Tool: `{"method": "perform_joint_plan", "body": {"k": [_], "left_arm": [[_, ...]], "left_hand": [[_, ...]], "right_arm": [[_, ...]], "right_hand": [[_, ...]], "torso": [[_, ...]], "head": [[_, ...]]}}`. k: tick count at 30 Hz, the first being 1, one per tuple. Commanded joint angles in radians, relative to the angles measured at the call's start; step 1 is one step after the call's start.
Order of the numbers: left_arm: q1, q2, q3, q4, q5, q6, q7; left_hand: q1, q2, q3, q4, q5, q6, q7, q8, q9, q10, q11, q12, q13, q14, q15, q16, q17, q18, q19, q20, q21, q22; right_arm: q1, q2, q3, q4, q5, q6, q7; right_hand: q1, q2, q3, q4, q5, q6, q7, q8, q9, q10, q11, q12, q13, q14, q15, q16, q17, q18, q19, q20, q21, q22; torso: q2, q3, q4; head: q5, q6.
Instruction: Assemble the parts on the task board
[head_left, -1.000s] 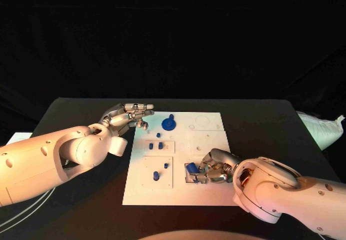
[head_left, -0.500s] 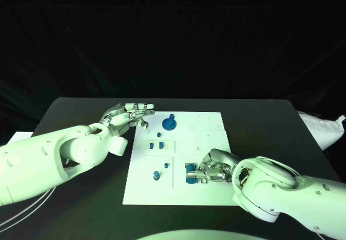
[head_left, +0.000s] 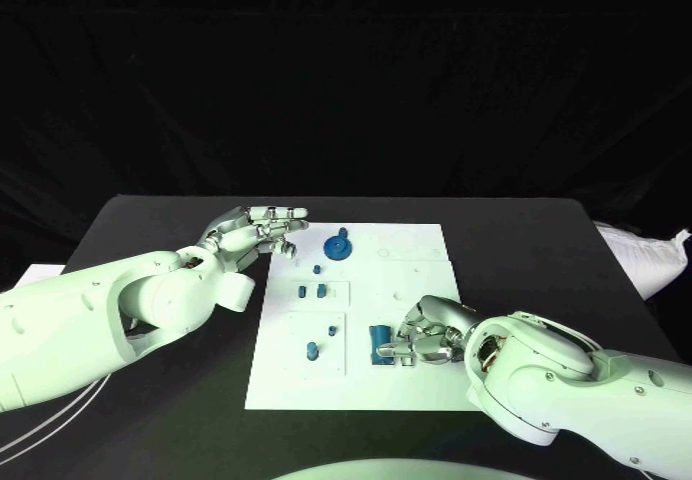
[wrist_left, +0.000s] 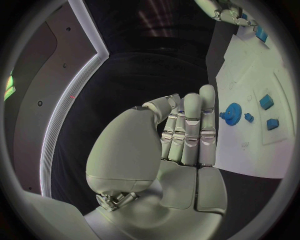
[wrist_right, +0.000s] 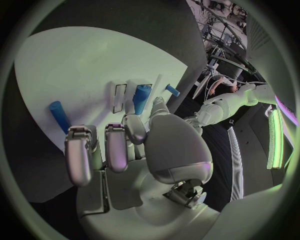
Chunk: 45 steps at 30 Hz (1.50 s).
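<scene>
Black surface (head_left: 159, 225); task board (head_left: 418, 290) partly assembled, we judge: blue gear (head_left: 338, 246) seated; right hand (head_left: 418, 340) fingers press on blue block (head_left: 381, 338) in its slot; left hand (head_left: 260, 232) fingers straight, together, holding nothing.

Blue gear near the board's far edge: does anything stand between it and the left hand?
Nothing visible does. The left hand hovers open at the task board's far left corner, and only bare white board lies between it and the blue gear. The right hand works at the near side.

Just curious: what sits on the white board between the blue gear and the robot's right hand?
In the head view, only bare task board lies between the blue gear and the right hand.
</scene>
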<state>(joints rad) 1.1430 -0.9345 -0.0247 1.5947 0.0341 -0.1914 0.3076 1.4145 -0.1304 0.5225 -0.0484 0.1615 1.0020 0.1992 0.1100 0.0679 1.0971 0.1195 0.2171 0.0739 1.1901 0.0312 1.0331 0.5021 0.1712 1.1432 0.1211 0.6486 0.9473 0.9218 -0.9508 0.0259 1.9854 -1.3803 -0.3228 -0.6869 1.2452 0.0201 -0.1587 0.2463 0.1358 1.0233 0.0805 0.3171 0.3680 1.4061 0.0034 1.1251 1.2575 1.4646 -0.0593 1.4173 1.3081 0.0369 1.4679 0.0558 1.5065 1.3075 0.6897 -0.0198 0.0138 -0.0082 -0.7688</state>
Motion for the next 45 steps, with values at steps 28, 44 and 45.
{"method": "perform_joint_plan", "body": {"k": [28, 44, 45], "left_arm": [[-0.001, -0.002, 0.000, 0.003, -0.002, 0.018, 0.005], [-0.001, 0.001, 0.000, 0.007, -0.002, 0.024, 0.005], [-0.001, 0.001, 0.000, 0.007, -0.002, 0.024, 0.005]], "left_hand": [[-0.002, -0.001, 0.002, -0.005, 0.005, -0.008, 0.001, 0.003, 0.000, -0.008, 0.001, 0.003, -0.001, -0.005, -0.005, 0.001, -0.001, 0.012, -0.005, 0.001, 0.003, 0.001], [-0.002, -0.001, 0.002, -0.005, 0.005, -0.008, 0.001, 0.003, 0.000, -0.008, 0.001, 0.003, -0.001, -0.005, -0.005, 0.001, -0.001, 0.012, -0.005, 0.001, 0.003, 0.001], [-0.002, 0.000, 0.002, -0.005, 0.005, -0.008, 0.001, 0.003, 0.000, -0.008, 0.001, 0.004, -0.001, -0.005, -0.005, 0.001, -0.001, 0.012, -0.005, 0.001, 0.003, 0.001]], "right_arm": [[0.008, -0.094, 0.004, 0.033, -0.121, -0.053, 0.005], [0.027, -0.221, 0.000, 0.036, -0.221, 0.073, -0.040], [0.026, -0.221, 0.000, 0.034, -0.223, 0.075, -0.041]], "right_hand": [[0.107, 0.035, 0.031, -0.051, 0.026, -0.028, 0.003, -0.025, 0.004, 0.017, -0.002, 0.014, 0.022, 0.063, -0.007, 0.008, 0.020, -0.015, 0.044, -0.013, 0.007, 0.192], [0.100, 0.038, 0.032, -0.027, 0.051, -0.022, 0.017, -0.072, -0.036, 0.012, 0.012, 0.002, 0.020, 0.063, 0.008, 0.011, 0.025, -0.015, 0.044, 0.004, 0.007, 0.194], [0.098, 0.038, 0.031, -0.026, 0.051, -0.020, 0.017, -0.073, -0.036, 0.013, 0.012, 0.003, 0.021, 0.063, 0.007, 0.011, 0.026, -0.015, 0.045, 0.004, 0.008, 0.195]], "torso": [[-0.001, -0.0010, -0.0032], [0.000, 0.0003, -0.0064], [0.000, -0.0005, -0.0051]], "head": [[-0.018, 0.005], [-0.035, 0.005], [-0.036, 0.004]]}}
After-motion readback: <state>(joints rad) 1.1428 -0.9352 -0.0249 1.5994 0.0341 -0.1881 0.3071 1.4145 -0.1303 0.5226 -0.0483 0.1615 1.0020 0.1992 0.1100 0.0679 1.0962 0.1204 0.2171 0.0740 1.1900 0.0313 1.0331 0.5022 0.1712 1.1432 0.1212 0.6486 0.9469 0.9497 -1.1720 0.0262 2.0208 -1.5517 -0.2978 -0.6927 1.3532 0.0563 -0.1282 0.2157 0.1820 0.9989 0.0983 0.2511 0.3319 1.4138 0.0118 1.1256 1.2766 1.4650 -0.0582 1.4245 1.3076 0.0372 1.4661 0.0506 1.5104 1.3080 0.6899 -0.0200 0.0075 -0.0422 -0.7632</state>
